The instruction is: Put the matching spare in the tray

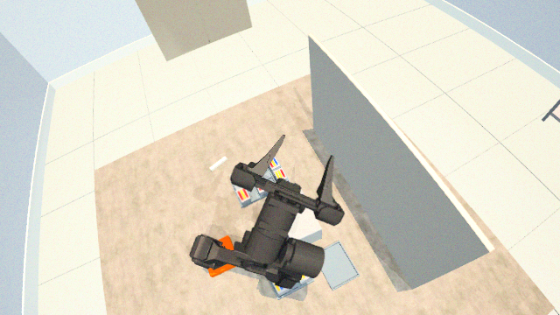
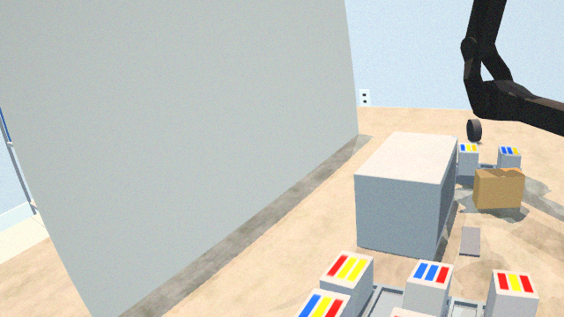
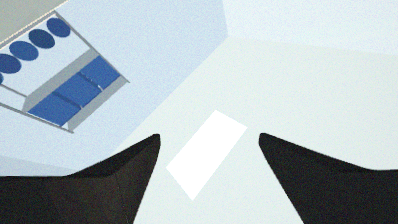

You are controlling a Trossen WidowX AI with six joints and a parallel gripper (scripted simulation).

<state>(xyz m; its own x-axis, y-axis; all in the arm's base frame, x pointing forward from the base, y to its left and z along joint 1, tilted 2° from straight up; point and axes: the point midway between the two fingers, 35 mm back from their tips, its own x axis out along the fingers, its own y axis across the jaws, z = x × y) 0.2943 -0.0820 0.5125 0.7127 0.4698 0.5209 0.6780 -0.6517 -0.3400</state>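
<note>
Reading the code comes first: the dark parallel-jaw gripper (image 1: 302, 159) stands wide open, holding nothing, raised and pointing upward. Striped white spare blocks (image 2: 348, 273) sit nearest in the exterior view, beyond them the pale grey mounted box (image 2: 403, 198), whose back is unseen. The shallow grey tray (image 1: 339, 264) lies between the arm's base and the big grey panel. Recommend viewing the rear before choosing.

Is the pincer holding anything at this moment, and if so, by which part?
Nothing is held. The dark pincer stands wide open, pointing upward at the ceiling, with only empty space between its two fingers.
</note>
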